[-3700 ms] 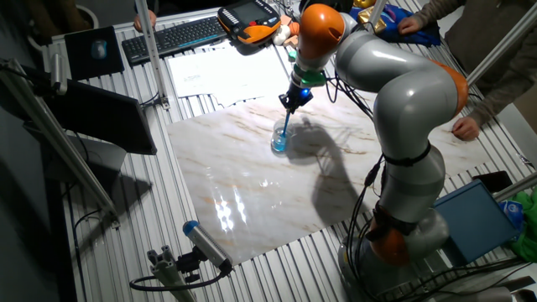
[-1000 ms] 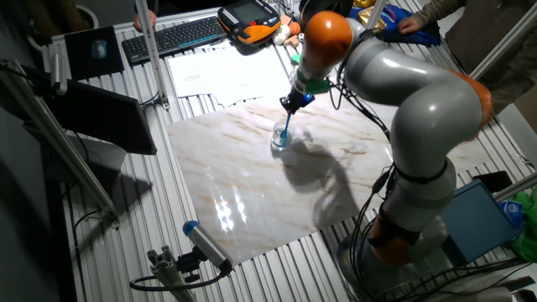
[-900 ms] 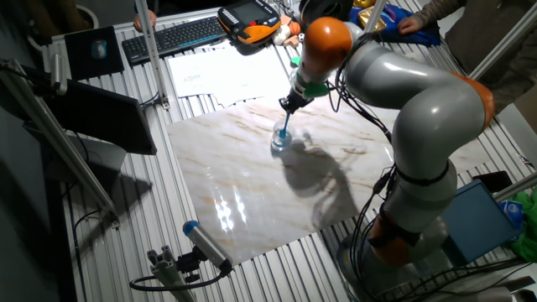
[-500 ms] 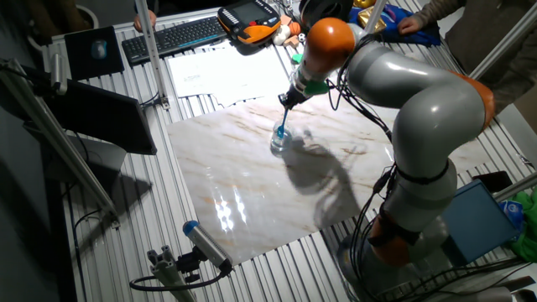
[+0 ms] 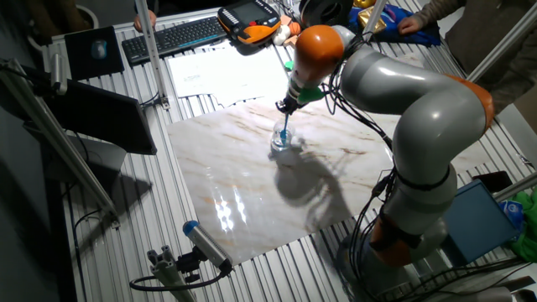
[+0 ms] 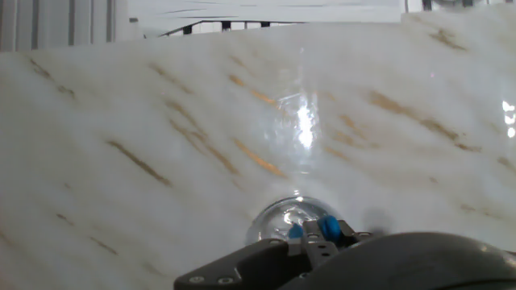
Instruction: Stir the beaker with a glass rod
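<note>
1. gripper (image 5: 285, 107) sat directly above the beaker (image 5: 280, 138); fingers closed on the top of the glass rod (image 5: 286, 127) - grip at the upper end so the lower end could reach the liquid without the fingers touching glass
2. rod ran near-vertical, slight lean, from the jaws down into the beaker; lower tip inside the cup, exact depth not readable
3. beaker stood upright on the marble slab (image 5: 252, 184), toward its far edge, unclamped - my read: stir circles had to stay small or the rod would push the cup around
4. hand view: beaker rim (image 6: 294, 219) at the bottom edge, blue rod end (image 6: 326, 226) peeking from the gripper body, over the rim's right part; looked off-centre, consistent with mid-stir
5. arm pose: base at the table's near right, elbow arched high, orange wrist joint (image 5: 317, 46) tipped down and left; tool axis pointed nearly straight down at the slab
6. blue-capped cylinder (image 5: 205, 243) lay near the front edge, well apart from the work; keyboard (image 5: 172, 35) and papers (image 5: 222, 71) beyond the slab, not involved
</note>
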`<state>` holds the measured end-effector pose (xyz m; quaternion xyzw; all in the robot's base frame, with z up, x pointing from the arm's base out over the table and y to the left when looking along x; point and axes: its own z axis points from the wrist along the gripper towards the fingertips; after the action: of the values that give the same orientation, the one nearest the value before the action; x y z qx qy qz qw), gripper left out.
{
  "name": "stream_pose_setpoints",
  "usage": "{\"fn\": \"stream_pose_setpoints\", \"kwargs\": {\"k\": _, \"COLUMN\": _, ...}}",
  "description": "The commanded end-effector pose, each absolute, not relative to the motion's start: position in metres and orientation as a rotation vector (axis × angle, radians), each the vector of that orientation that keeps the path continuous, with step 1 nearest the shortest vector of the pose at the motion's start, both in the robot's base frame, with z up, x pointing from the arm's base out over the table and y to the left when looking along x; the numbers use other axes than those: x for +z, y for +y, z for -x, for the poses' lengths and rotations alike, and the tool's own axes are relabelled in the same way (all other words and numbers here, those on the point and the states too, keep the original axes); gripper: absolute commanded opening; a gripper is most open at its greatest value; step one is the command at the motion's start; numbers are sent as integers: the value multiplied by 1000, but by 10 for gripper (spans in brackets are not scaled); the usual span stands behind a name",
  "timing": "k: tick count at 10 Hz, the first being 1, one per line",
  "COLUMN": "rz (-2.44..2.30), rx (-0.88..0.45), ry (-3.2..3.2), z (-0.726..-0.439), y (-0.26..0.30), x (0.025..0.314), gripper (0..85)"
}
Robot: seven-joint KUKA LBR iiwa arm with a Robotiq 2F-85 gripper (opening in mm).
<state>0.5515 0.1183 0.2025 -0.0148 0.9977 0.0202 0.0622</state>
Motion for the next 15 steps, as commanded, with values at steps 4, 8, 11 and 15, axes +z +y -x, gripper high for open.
{"fn": "stream_pose_setpoints", "kwargs": {"k": 4, "rz": -52, "rx": 91, "ry": 3044, "z": -543, "y": 134, "x": 203, "gripper": 0}}
{"fn": "stream_pose_setpoints", "kwargs": {"k": 8, "rz": 23, "rx": 59, "ry": 3031, "z": -556, "y": 120, "x": 198, "gripper": 0}}
{"fn": "stream_pose_setpoints", "kwargs": {"k": 11, "rz": -90, "rx": 121, "ry": 3077, "z": -541, "y": 136, "x": 199, "gripper": 0}}
{"fn": "stream_pose_setpoints", "kwargs": {"k": 15, "rz": 42, "rx": 51, "ry": 3077, "z": -561, "y": 120, "x": 198, "gripper": 0}}
